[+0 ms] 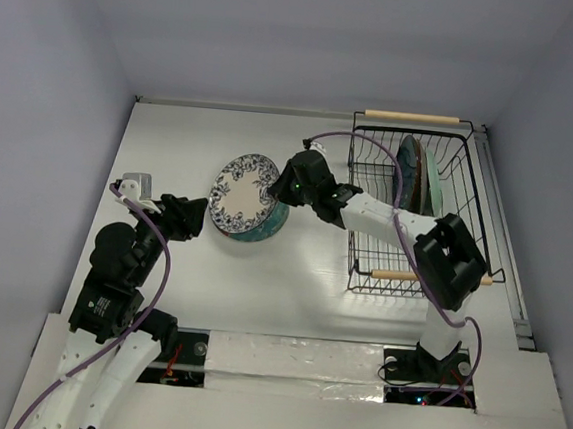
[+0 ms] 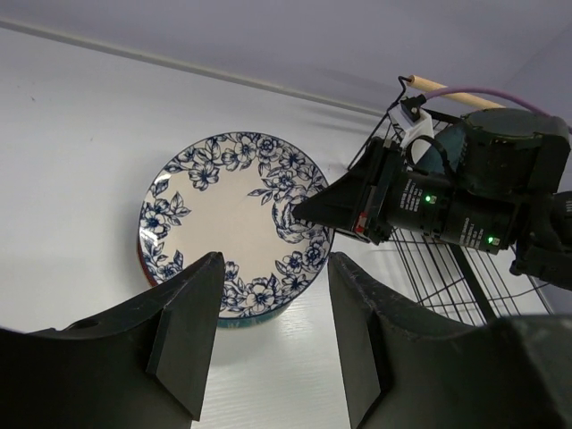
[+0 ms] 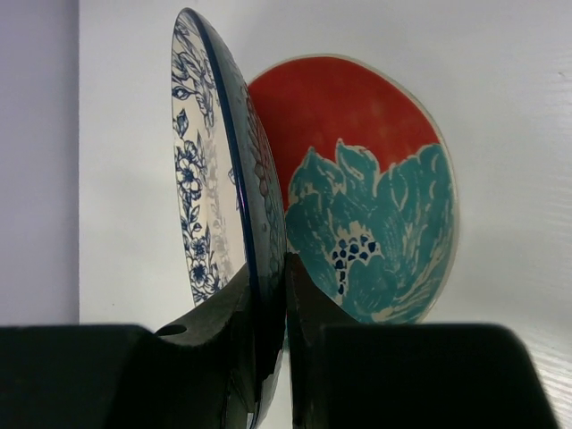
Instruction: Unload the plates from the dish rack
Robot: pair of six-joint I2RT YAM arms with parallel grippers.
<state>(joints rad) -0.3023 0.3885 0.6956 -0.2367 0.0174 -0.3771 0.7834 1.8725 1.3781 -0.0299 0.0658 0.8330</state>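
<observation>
My right gripper [image 3: 268, 295] is shut on the rim of the white plate with blue flowers [image 3: 207, 179]. It holds the plate tilted over a red plate with a teal flower [image 3: 357, 188] that lies flat on the table. In the top view the floral plate [image 1: 244, 193] is left of the dish rack [image 1: 466, 190], with the right gripper [image 1: 283, 190] at its right edge. My left gripper [image 2: 275, 268] is open and empty, just short of the floral plate's near rim [image 2: 223, 214]. A dark teal plate [image 1: 408, 170] and a pale green plate [image 1: 429, 182] stand upright in the rack.
The black wire rack has wooden handles at the far end [image 1: 412, 116] and the near end [image 1: 397, 275]. My right arm [image 1: 387, 218] reaches across the rack's left side. White walls enclose the table on three sides.
</observation>
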